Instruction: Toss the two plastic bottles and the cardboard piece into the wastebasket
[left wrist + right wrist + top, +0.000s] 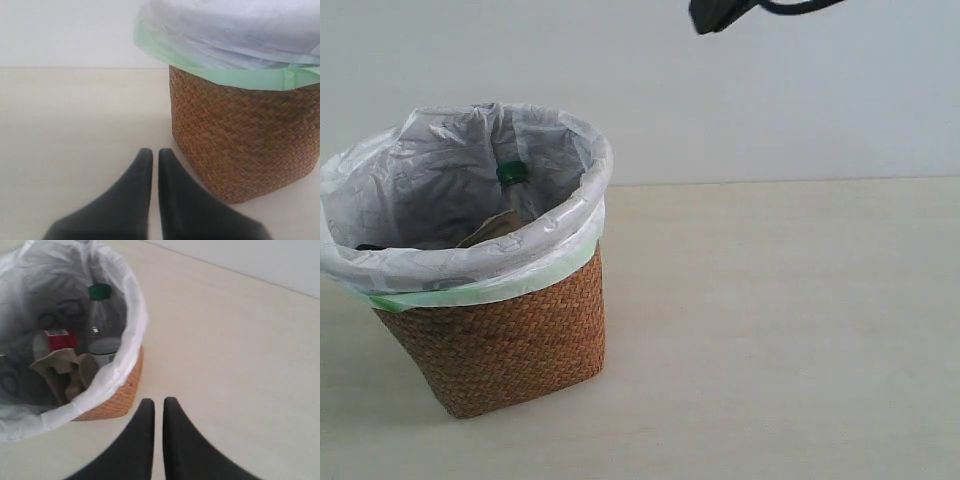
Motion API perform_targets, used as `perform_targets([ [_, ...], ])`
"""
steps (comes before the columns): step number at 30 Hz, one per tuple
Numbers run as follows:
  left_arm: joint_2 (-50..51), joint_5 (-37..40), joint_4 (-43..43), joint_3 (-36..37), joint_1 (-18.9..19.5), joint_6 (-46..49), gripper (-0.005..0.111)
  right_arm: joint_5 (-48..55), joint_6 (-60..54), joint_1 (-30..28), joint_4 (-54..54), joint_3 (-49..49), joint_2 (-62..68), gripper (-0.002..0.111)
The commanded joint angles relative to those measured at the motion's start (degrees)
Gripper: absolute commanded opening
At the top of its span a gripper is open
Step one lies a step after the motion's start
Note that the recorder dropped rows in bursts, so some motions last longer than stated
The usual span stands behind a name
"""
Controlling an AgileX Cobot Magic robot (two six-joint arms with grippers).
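1. Green-capped bottle (102, 325), red-label bottle (56, 340) and cardboard piece (65, 371) all sit inside the wastebasket (510, 340). They are bunched together against the white liner (440, 170). The green-capped one stands nearly upright, its cap below the rim.
2. The bottles look empty and light. Their thin clear walls would probably dent under a squeeze and slide on smooth pads, so the surest hold would be across the labelled middle or just under the cap.
3. The cardboard piece looks lighter still. It is rough and easy to grip but crushable, and is best pinched by a raised ridge or an edge.
4. The wastebasket, woven wicker with the green-edged bag folded over its rim, stands upright on the pale tabletop (770, 330). No other item is seen on the tabletop.
5. The left jaws hang well above the tabletop, short of the basket's wicker wall, closed to a thin slit and holding nothing.
6. The right jaws hang higher, off the basket's rim and over bare tabletop, likewise pressed together and empty.
7. With all three pieces in the basket, the job appears done.
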Motion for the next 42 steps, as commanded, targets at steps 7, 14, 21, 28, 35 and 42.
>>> perform_targets([
  [7, -0.22, -0.28, -0.15, 0.21, -0.49, 0.14, 0.004, 0.98, 7.71, 1.28, -17.61, 23.45, -23.53, 0.001],
  [14, -0.22, -0.28, -0.15, 0.21, -0.49, 0.14, 0.004, -10.14, 9.96, 1.28, -18.14, 39.23, -43.95, 0.001],
  [21, -0.22, -0.28, -0.15, 0.21, -0.49, 0.14, 0.004, -10.55, 9.96, 1.28, -17.53, 43.57, -58.35, 0.001],
  [28, -0.22, -0.28, -0.15, 0.21, -0.49, 0.14, 0.004, -9.31, 9.32, 1.17, -15.05, 43.57, -66.51, 0.001],
  [35, -0.22, -0.28, -0.15, 0.21, -0.49, 0.14, 0.004, -7.84, 8.90, 1.08, -11.69, 43.57, -73.01, 0.001],
  [42, -0.22, -0.28, -0.15, 0.21, -0.49, 0.14, 0.004, -8.30, 8.90, -0.74, -9.93, 43.57, -78.29, 0.000],
])
